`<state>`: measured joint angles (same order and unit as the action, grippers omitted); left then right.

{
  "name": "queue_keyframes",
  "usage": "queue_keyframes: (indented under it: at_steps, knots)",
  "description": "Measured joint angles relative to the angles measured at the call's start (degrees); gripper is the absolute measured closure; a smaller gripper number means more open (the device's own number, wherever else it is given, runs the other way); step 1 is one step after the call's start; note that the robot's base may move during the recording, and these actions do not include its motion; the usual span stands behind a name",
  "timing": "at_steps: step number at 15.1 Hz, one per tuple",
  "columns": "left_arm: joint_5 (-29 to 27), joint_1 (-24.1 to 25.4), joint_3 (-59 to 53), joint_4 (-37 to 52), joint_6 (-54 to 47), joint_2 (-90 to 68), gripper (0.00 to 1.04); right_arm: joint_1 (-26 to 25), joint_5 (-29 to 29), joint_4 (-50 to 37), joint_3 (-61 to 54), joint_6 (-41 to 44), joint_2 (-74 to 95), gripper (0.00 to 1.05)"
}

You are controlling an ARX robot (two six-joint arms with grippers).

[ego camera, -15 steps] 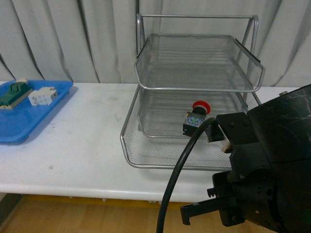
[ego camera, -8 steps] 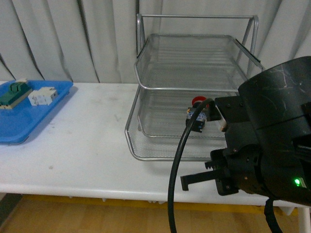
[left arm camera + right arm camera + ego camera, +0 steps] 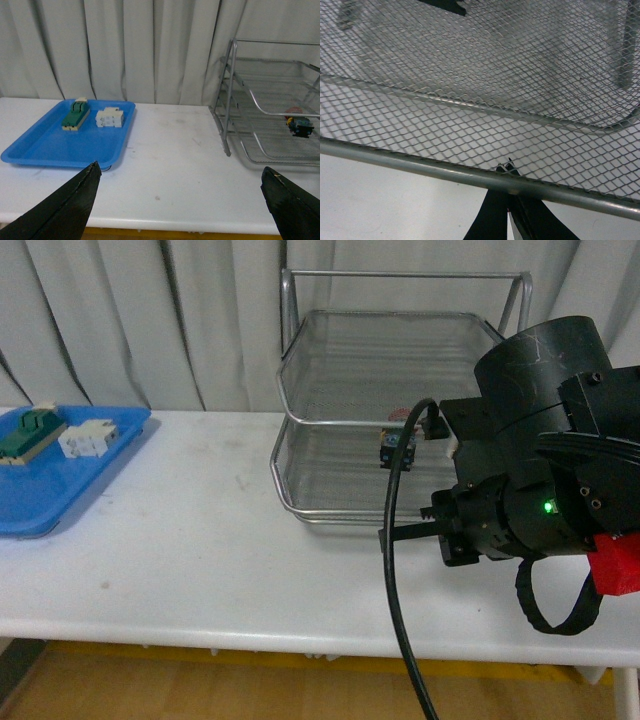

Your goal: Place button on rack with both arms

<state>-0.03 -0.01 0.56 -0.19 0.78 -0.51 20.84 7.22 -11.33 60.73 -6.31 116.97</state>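
Observation:
The rack [image 3: 400, 390] is a silver wire-mesh letter tray stack on the white table, also in the left wrist view [image 3: 229, 100]. The button [image 3: 393, 447], with its red cap and dark body, lies in the middle tray, partly behind a black cable; the left wrist view shows the button [image 3: 300, 125] too. My right gripper [image 3: 386, 537] is shut with nothing in it. In the right wrist view its tips [image 3: 509, 166] meet the middle tray's front rim bar [image 3: 420, 165]. My left gripper [image 3: 180, 169] hangs open over bare table, well left of the rack.
A flat blue tray [image 3: 60, 490] at the table's left holds a green-and-cream terminal block [image 3: 25, 432] and a white blocky component [image 3: 88, 438]. Grey curtains hang behind. The table's front edge [image 3: 200, 625] runs close below. My right arm's bulk [image 3: 540, 470] covers the rack's right side.
The middle tray, carrying the button, has slid back into the rack. My right arm rose and moved forward with its shut tips at the tray's front rim.

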Motion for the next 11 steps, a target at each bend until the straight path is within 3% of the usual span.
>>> queue_keyframes:
  at_steps: [11]
  knots:
    - [0.0,0.0,0.0,0.0,0.0,0.0,0.07,-5.2,0.2,1.5,9.6,1.9,6.4,1.03]
